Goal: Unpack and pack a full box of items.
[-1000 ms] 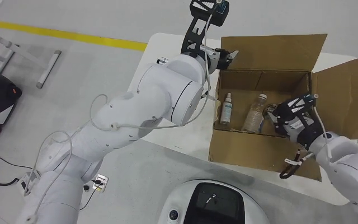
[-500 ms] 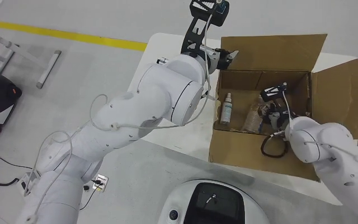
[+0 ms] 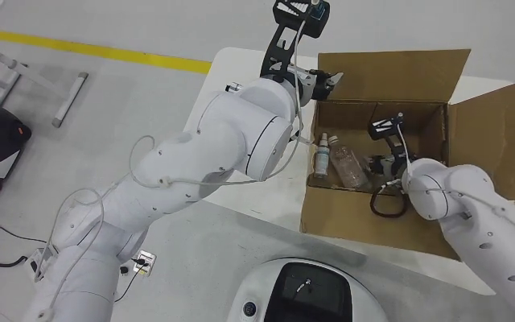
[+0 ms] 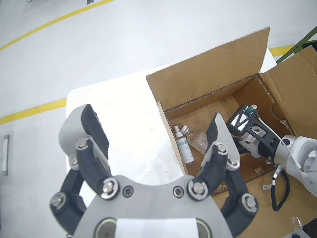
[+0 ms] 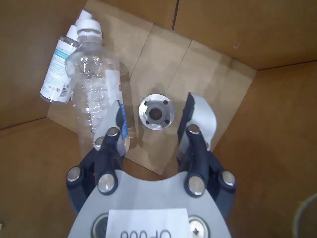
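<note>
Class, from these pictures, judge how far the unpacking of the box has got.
Done: the box has its flaps open. In hand: the right claw, open and holding nothing, is down inside the box, lined up on the flange. To do: flange, bottle and spray bottle all lie in the box; the left claw is open beside the box, holding nothing.

The white, round-cornered bench point(image 3: 241, 66) stands on a pale grey floor point(image 3: 121, 105) crossed by a yellow line point(image 3: 96, 50). One open cardboard box point(image 3: 362, 219) rests on it, toward 3 o'clock in the top view. Bare benchtop lies toward 9 o'clock. The box's flaps stand up at 12 and 3 o'clock.
</note>
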